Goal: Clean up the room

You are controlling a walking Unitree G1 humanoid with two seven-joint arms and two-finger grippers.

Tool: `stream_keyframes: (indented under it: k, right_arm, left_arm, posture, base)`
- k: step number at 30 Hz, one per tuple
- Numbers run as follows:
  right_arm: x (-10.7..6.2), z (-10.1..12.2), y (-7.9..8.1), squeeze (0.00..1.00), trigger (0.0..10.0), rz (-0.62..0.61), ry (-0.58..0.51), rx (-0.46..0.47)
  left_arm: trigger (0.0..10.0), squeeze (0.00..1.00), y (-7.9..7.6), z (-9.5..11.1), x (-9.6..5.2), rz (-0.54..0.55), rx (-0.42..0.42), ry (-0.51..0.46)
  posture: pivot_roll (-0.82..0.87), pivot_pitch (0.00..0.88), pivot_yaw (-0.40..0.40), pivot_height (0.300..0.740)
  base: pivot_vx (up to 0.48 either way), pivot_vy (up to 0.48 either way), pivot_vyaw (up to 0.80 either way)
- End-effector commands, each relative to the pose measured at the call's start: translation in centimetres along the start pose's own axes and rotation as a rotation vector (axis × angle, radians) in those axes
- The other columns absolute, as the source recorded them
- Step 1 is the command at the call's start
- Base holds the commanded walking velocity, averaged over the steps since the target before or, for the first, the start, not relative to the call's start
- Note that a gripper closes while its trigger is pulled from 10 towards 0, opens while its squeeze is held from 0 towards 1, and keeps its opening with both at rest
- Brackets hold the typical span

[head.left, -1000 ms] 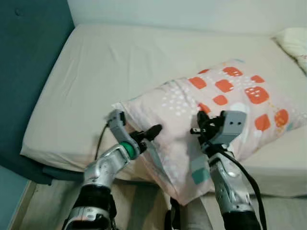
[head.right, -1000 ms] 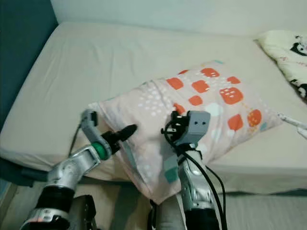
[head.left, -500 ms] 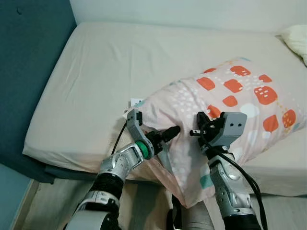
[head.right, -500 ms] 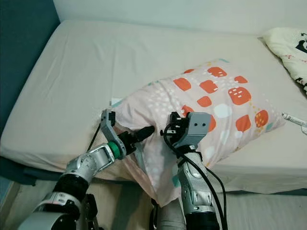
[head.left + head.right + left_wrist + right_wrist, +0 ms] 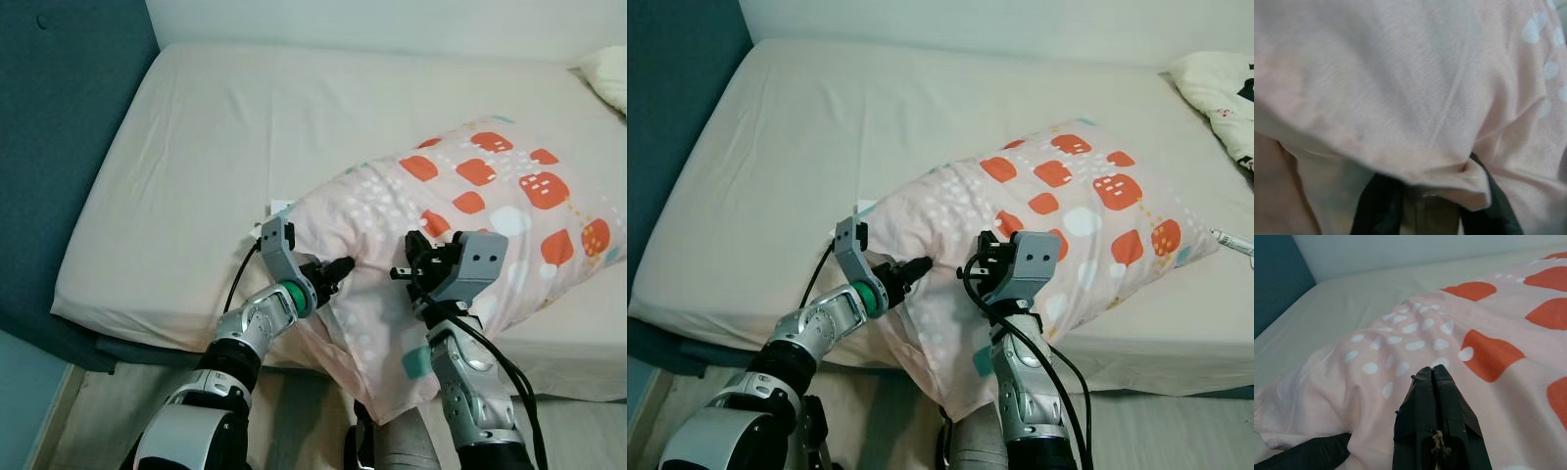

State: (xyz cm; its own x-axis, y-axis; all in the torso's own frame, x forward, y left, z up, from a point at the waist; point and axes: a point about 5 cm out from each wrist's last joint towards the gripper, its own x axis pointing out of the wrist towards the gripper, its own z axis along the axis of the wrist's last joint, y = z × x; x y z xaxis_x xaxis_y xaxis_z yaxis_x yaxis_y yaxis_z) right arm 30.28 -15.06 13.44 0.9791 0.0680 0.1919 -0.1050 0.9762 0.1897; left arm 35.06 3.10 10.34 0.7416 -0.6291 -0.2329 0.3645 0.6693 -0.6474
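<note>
A pink pillow with orange patches and white dots lies across the beige mattress, its near corner hanging over the front edge. My left gripper is at the pillow's left edge, open at a fold of the cover; the left wrist view shows that fabric bunched between the black fingers. My right gripper rests on top of the pillow near its middle. Its fingertips are pressed together, with no fabric seen between them.
A teal padded wall runs along the bed's left side. A second pillow, pale with black marks, lies at the far right corner. A small white item peeks from under the pink pillow's left edge. Wooden floor lies below the bed's front.
The left gripper has moved right and closed in on the pillow's left edge. The pillow has shifted to the right, farther onto the bed. The right gripper has kept its place on it.
</note>
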Motion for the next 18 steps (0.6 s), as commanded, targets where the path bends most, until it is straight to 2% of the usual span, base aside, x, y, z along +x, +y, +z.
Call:
stream_keyframes:
  k: [1,3,6,8,9,10,11,13,14,15,17,18]
  right_arm:
    - [-0.3,-0.2,-0.3,0.00,10.0,-0.018,0.012,0.000]
    - [-0.3,-0.2,-0.4,0.00,10.0,-0.023,0.011,-0.001]
    - [-0.3,-0.1,-0.5,0.00,10.0,-0.028,0.008,-0.002]
    - [-0.3,0.0,-0.8,0.00,10.0,-0.042,0.001,-0.003]
    - [-0.3,0.0,-0.8,0.00,10.0,-0.042,0.001,-0.003]
    - [-0.3,0.1,-0.9,0.00,10.0,-0.048,-0.001,-0.005]
    - [-0.3,0.1,-0.9,0.00,10.0,-0.048,-0.001,-0.005]
    - [-0.2,0.1,-1.1,0.00,10.0,-0.056,-0.004,-0.008]
    - [-0.2,0.1,-1.2,0.00,10.0,-0.058,-0.005,-0.009]
    - [-0.2,0.1,-1.2,0.00,10.0,-0.058,-0.005,-0.009]
    - [0.0,0.3,-1.2,0.00,10.0,-0.062,-0.014,-0.009]
    - [0.0,0.3,-1.2,0.00,10.0,-0.062,-0.014,-0.009]
  left_arm:
    - [0.0,0.00,-2.6,0.4,1.0,-0.046,0.076,0.009]
    - [0.0,0.00,-1.6,1.1,0.4,-0.001,0.139,-0.005]
    - [0.0,0.00,-0.9,1.8,-0.1,0.035,0.167,-0.030]
    - [0.0,0.00,0.3,4.3,-1.5,0.124,0.286,-0.129]
    - [0.0,0.00,0.3,4.3,-1.5,0.124,0.286,-0.129]
    - [0.0,0.00,0.7,6.3,-2.3,0.175,0.373,-0.207]
    - [0.0,0.00,0.7,6.3,-2.3,0.175,0.373,-0.207]
    - [0.0,0.00,0.2,11.8,-3.9,0.263,0.517,-0.384]
    - [0.0,0.00,-0.1,13.6,-4.4,0.290,0.561,-0.439]
    - [0.0,0.00,-0.1,13.6,-4.4,0.290,0.561,-0.439]
    - [0.0,0.00,-1.2,18.9,-6.1,0.395,0.689,-0.576]
    - [0.0,0.00,-1.2,18.9,-6.1,0.395,0.689,-0.576]
  posture:
    - [-0.11,0.169,0.057,0.596]
    - [-0.10,0.166,0.058,0.596]
    - [-0.10,0.165,0.063,0.596]
    - [-0.10,0.165,0.066,0.596]
    - [-0.10,0.165,0.066,0.596]
    - [-0.09,0.163,0.068,0.596]
    - [-0.09,0.163,0.068,0.596]
    - [-0.09,0.154,0.071,0.596]
    - [-0.09,0.154,0.071,0.596]
    - [-0.09,0.154,0.071,0.596]
    - [-0.09,0.148,0.075,0.596]
    - [-0.09,0.148,0.075,0.596]
  base:
    - [0.000,0.000,0.00]
    - [0.000,0.000,0.00]
    - [0.000,0.000,0.00]
    - [0.000,0.000,0.00]
    - [0.000,0.000,0.00]
    - [0.000,0.000,0.00]
    - [0.000,0.000,0.00]
    - [0.000,0.000,0.00]
    - [0.000,0.000,0.00]
    - [0.000,0.000,0.00]
    - [0.000,0.000,0.00]
    - [0.000,0.000,0.00]
